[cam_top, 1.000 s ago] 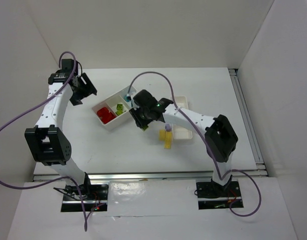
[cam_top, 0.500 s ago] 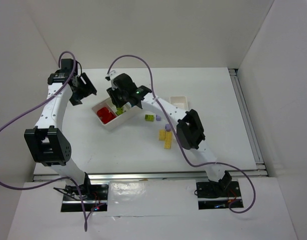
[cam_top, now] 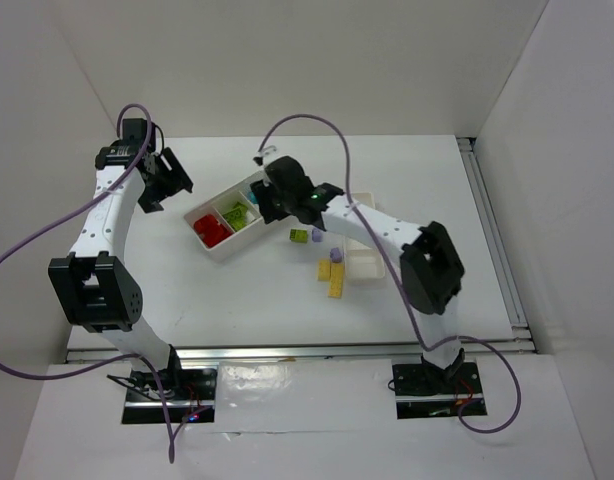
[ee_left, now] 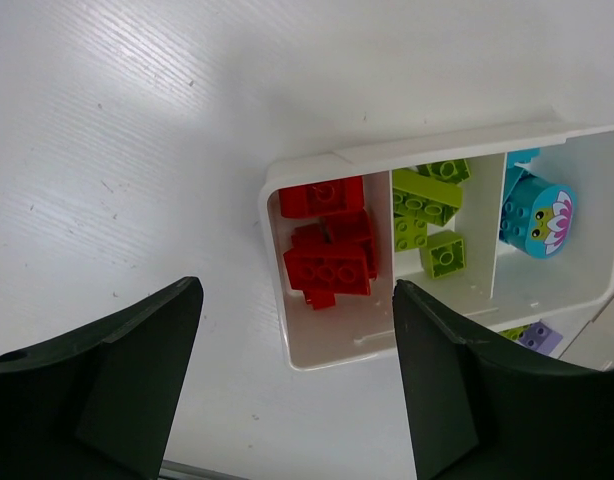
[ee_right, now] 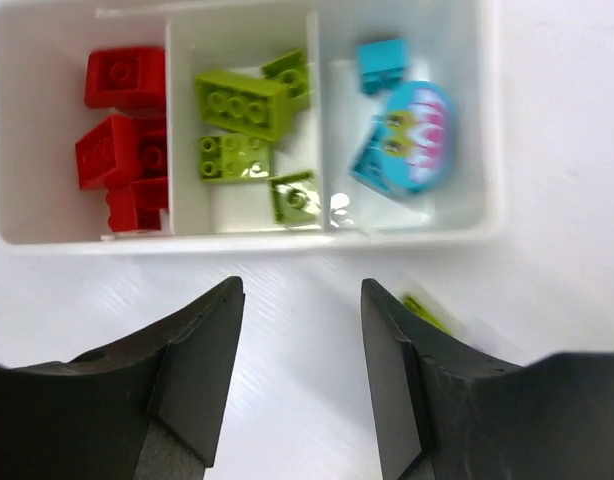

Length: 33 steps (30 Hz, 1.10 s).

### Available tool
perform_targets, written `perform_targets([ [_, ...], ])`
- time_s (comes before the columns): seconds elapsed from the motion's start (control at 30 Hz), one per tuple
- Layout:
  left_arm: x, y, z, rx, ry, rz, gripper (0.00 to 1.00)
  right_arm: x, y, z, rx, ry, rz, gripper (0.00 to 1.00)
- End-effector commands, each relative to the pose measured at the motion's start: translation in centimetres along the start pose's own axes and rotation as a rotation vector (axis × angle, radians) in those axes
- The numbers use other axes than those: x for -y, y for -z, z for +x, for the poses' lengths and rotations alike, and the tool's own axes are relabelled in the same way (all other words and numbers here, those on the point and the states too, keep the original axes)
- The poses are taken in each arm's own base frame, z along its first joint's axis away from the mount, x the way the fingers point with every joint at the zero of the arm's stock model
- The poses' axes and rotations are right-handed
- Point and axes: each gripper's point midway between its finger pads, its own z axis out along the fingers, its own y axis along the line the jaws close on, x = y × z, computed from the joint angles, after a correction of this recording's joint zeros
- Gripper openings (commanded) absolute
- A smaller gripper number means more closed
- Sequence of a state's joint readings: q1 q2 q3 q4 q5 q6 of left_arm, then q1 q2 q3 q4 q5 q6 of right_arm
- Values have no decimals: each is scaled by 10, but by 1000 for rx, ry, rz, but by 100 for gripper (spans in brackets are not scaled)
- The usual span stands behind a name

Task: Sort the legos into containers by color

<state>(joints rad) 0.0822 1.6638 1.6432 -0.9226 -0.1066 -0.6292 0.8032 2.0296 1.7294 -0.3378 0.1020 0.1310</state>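
— Red legos point(ee_right: 122, 140) sit upper left of our right wrist frame; lime legos point(ee_right: 242, 105) centre; teal legos point(ee_right: 402, 135) upper right; all inside the wide tray point(ee_right: 490, 120).
— We agree; our right gripper point(ee_right: 302, 300) and left gripper point(ee_left: 297, 290) both stand parted, gripping nothing.

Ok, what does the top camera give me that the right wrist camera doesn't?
Only the top view: the yellow bricks and lilac brick loose on the table, plus the second tray. Only the right wrist: four separate lime bricks in the middle compartment. Both: the three-compartment tray holding red bricks, lime ones and teal pieces.
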Motion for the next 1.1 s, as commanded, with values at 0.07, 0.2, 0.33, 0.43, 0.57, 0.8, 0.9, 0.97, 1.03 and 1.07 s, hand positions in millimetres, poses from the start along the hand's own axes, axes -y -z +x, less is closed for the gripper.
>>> perform_targets([
  [0.07, 5, 16, -10, 42, 8, 36, 86, 50, 55, -12, 79, -139, 124, 58],
  [0.2, 6, 16, -9, 37, 8, 44, 86, 67, 55, 48, -125, -164, 177, 70],
  [0.33, 9, 16, -10, 39, 8, 58, 86, 66, 49, 86, -225, -182, 178, 75],
  [0.43, 9, 13, -9, 31, 7, 53, 86, 62, 37, 97, -249, -185, 152, 75],
  [0.57, 9, 13, -9, 31, 7, 53, 86, 49, 16, 97, -264, -194, 87, 75],
  [0.8, 7, 13, -10, 36, 8, 45, 86, 60, -20, 118, -321, -162, 120, 75],
  [0.9, 9, 15, -12, 44, 8, 50, 86, 70, -27, 123, -326, -130, 168, 79],
  [0.97, 9, 15, -12, 44, 8, 50, 86, 79, -34, 123, -321, -112, 212, 80],
  [1.03, 10, 17, -15, 52, 9, 55, 86, 85, -38, 129, -337, -93, 245, 80],
  [1.07, 10, 17, -15, 52, 9, 55, 86, 89, -40, 134, -345, -87, 266, 80],
])
